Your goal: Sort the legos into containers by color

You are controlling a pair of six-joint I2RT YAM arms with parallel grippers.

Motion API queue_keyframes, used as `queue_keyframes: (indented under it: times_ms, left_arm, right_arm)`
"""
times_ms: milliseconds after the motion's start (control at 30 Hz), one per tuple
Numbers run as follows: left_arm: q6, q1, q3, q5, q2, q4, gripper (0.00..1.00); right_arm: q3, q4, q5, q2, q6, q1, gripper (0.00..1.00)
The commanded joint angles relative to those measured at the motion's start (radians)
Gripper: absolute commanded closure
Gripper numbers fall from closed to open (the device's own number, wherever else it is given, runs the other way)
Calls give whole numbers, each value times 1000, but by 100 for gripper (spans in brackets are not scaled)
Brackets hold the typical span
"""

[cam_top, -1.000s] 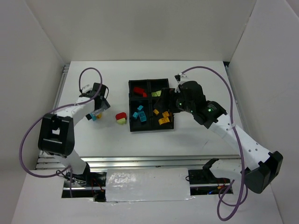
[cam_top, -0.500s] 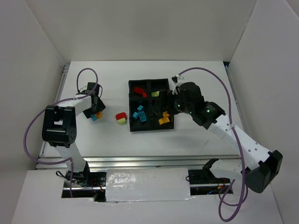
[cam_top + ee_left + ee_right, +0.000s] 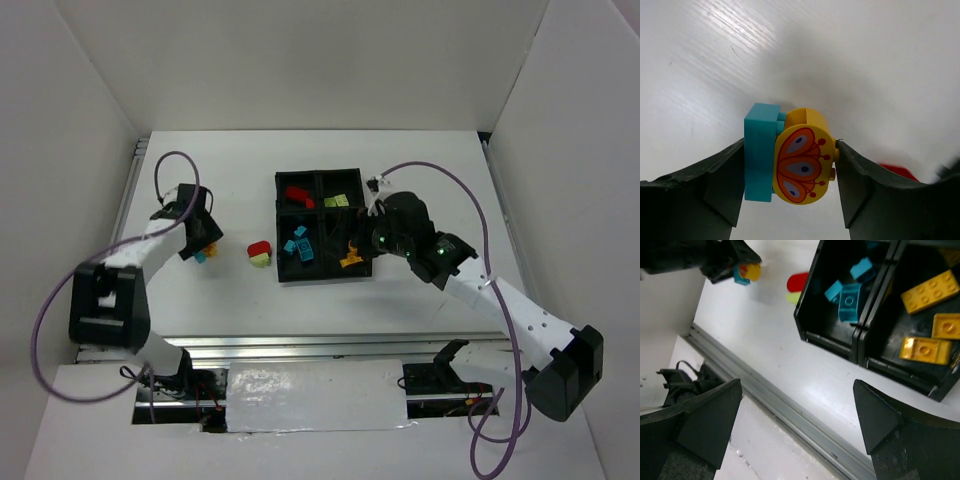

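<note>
Left claw pressed against both sides of a cyan-yellow pair, white table behind, right claw wide open, empty, above tray edge

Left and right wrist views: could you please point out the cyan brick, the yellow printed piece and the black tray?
cyan brick [image 3: 760, 155], left wrist view, on its flat side face.
yellow printed piece [image 3: 802, 162], left wrist view, middle of its orange print.
black tray [image 3: 826, 341], right wrist view, on its outer wall.

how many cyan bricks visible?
4. Three cyan plastic bricks in the black tray's near-left compartment; a fourth cyan brick between left jaws, beside a yellow rounded piece. Others may be hidden.
</note>
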Motion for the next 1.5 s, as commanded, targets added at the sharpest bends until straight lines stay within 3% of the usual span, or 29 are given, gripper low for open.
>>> queue_keyframes:
  times_ms: [0, 100, 233, 300, 500, 733, 1233, 1300, 1333, 1400, 1433, 1467]
  left_arm:
    - [-95, -59, -28, 39, -255, -11, 100]
    - [-253, -175, -66, 29, -479, -44, 100]
    - [-455, -374, -131, -11, -763, -5, 100]
    - [-492, -405, -122, -5, -806, -20, 100]
    - [-540, -452, -117, 126, -833, 41, 100]
    - [-575, -501, -126, 157, -807, 77, 100]
    - [-563, -504, -161, 186, -791, 106, 100]
    - [-560, -504, -160, 192, -788, 112, 100]
    - [-557, -504, -161, 196, -790, 118, 100]
    - [-543, -504, -158, 205, -790, 136, 98]
    - [-537, -505, -155, 209, -790, 139, 89]
    - [-523, -505, -151, 214, -790, 143, 79]
  right_arm:
    - [-116, 213, -101, -75, 107, 27, 0]
    - [-235, 496, -126, -71, 141, 108, 0]
    - [-275, 665, -34, -25, 122, 234, 0]
    - [-272, 730, 73, -9, 95, 279, 1]
    - [-224, 845, 334, 67, 20, 389, 6]
    - [-131, 908, 404, 236, 8, 435, 14]
    - [-46, 993, 409, 333, -18, 442, 28]
    - [-26, 973, 414, 348, -12, 442, 43]
    - [-17, 952, 420, 354, -12, 443, 63]
    - [-12, 948, 438, 367, -11, 442, 92]
    - [-17, 953, 446, 367, -9, 442, 100]
    - [-26, 959, 451, 368, -10, 443, 100]
